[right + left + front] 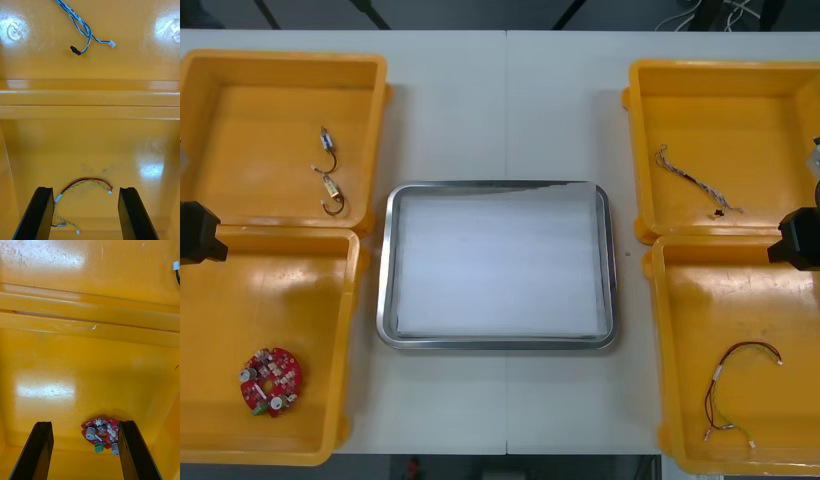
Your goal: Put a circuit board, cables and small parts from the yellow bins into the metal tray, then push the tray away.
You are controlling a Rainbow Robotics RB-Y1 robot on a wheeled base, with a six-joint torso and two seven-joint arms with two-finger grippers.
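Observation:
The metal tray (385, 268) lies in the middle of the table, white inside, with nothing in it. A round red circuit board (271, 380) rests in the near left yellow bin (348, 330). My left gripper (84, 455) hangs open above that bin, with the board (101, 430) just beyond its fingertips, close to one finger. My right gripper (85, 215) is open over the near right bin (658, 350), where a red and yellow cable (86, 183) lies between and just past its fingers. Both arms show at the table's sides, the left arm (198, 232) and the right arm (800, 238).
The far left bin (375, 120) holds a black cable (328, 176). A twisted blue and white cable (695, 180) lies in the far right bin (635, 150), and shows beyond the bin walls as the blue and white cable (80, 22). Bare table surrounds the tray.

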